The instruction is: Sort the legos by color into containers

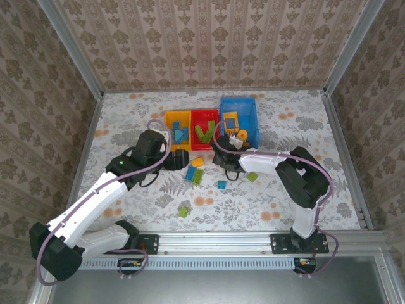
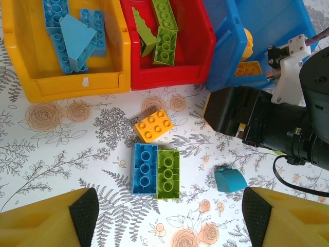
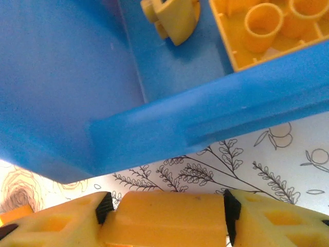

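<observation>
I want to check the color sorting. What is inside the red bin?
The red bin holds three green legos: two studded bricks and one wedge. Its near wall covers the floor strip behind it, and anything under the bricks is hidden.

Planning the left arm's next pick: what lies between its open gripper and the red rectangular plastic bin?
Left wrist view: a blue plastic brick and a green plastic brick side by side, then an orange-yellow plastic brick nearer the red bin.

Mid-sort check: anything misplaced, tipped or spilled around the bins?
Nothing stands out. The yellow bin holds blue bricks, the red bin green bricks, the blue bin yellow-orange pieces, all three bins upright. Unsorted bricks lie loose on the table.
</observation>
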Action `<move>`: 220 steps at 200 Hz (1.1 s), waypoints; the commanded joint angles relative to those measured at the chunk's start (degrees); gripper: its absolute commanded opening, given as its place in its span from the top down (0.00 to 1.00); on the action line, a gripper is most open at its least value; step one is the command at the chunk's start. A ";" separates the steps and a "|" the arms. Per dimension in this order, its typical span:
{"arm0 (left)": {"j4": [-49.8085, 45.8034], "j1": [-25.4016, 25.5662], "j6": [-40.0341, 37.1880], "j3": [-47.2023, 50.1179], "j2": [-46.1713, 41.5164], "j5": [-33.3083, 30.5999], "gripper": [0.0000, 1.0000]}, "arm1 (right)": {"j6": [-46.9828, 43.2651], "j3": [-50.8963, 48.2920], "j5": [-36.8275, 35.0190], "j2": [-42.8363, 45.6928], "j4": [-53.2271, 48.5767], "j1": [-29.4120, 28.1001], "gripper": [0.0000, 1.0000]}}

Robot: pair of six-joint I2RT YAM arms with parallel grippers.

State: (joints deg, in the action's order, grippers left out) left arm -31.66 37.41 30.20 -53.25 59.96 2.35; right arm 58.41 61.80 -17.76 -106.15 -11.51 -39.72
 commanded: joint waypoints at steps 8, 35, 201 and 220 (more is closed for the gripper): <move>-0.97 -0.26 -1.06 0.27 -0.82 0.94 0.24 | 1.08 0.01 0.63 -0.27 -0.64 0.44 0.55; -0.36 -0.25 -1.02 0.23 -0.56 1.58 0.24 | 0.61 -1.91 0.97 3.70 -1.60 0.44 0.66; 9.13 8.68 -3.65 -11.02 16.01 2.89 0.25 | -28.29 14.74 4.16 2.02 -15.07 14.09 0.61; 9.05 8.80 -3.36 -10.57 15.98 2.59 0.25 | -27.84 16.42 4.62 -0.34 -16.10 14.10 0.57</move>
State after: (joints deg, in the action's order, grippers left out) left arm -23.59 45.74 27.73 -62.65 75.85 4.93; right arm 32.45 75.09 -14.96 -104.01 -24.43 -25.61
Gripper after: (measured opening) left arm 0.752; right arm 0.467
